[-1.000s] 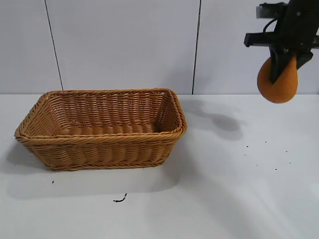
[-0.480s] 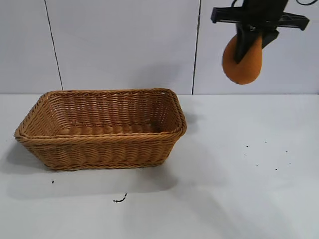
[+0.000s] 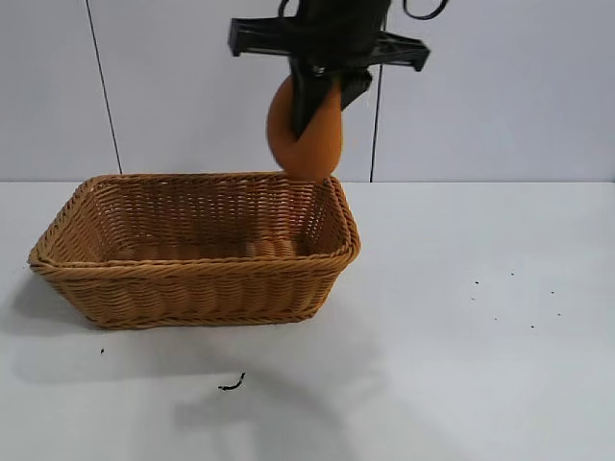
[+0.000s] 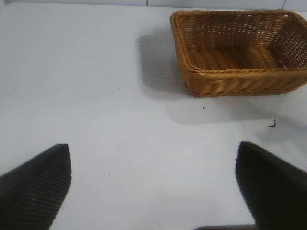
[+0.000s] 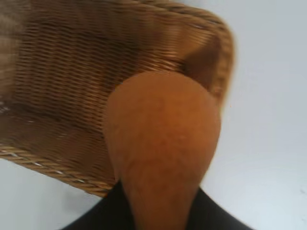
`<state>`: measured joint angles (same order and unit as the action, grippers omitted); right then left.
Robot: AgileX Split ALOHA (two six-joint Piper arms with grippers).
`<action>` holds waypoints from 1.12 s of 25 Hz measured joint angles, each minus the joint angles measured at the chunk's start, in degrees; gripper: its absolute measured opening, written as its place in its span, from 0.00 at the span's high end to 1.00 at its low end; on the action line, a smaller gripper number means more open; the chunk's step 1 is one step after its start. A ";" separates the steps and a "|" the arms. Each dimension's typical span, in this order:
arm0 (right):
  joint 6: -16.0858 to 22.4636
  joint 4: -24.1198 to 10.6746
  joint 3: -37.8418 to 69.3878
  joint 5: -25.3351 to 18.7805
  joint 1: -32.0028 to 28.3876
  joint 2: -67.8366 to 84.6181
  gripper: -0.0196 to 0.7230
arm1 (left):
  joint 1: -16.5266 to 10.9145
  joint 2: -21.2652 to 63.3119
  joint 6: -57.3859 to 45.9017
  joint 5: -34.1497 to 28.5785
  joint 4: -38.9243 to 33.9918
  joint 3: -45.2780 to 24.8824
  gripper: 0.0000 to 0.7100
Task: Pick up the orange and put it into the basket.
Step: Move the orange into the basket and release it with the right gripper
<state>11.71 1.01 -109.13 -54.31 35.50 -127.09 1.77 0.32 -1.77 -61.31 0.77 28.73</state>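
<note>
While the right gripper hangs high over the table with its jaws pinching the narrow end of the lumpy, pear-shaped matte orange fruit, I can see the carry is nearly done and the release has not yet come. The orange dangles fat end down, clear of everything, above the large tan woven wicker basket at roughly its two o'clock corner, close over the braided rim there. From the right wrist view the fruit sits against the basket's inner weave, with the corner just beyond it. I judge it is not safely centred: let go now, it might clip the rim or roll out over the corner. The next move seems to call for drifting toward nine o'clock, over the open floor of the basket, lowering somewhat, then spreading the jaws. The left gripper stays parked well away from the basket, jaws spread wide over bare white table.
</note>
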 joint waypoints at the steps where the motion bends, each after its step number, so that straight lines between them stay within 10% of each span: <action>1: 0.00 -0.07 0.00 0.84 0.00 -1.34 0.88 | 0.00 0.00 0.00 0.00 0.00 0.00 0.06; 8: 0.15 -0.18 0.00 2.90 0.00 -5.65 0.86 | 0.00 0.00 0.00 0.00 0.00 0.00 0.06; 16: -0.02 -0.40 -1.46 -0.49 0.04 -4.16 0.16 | 0.00 0.00 0.00 0.00 0.00 0.00 0.06; 28: -0.02 -7.19 -16.64 -15.01 -4.70 -2.79 0.12 | 0.00 0.00 0.00 0.00 0.00 0.00 0.06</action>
<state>11.69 -6.18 -125.77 -69.32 30.80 -129.89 1.77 0.32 -1.77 -61.31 0.77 28.73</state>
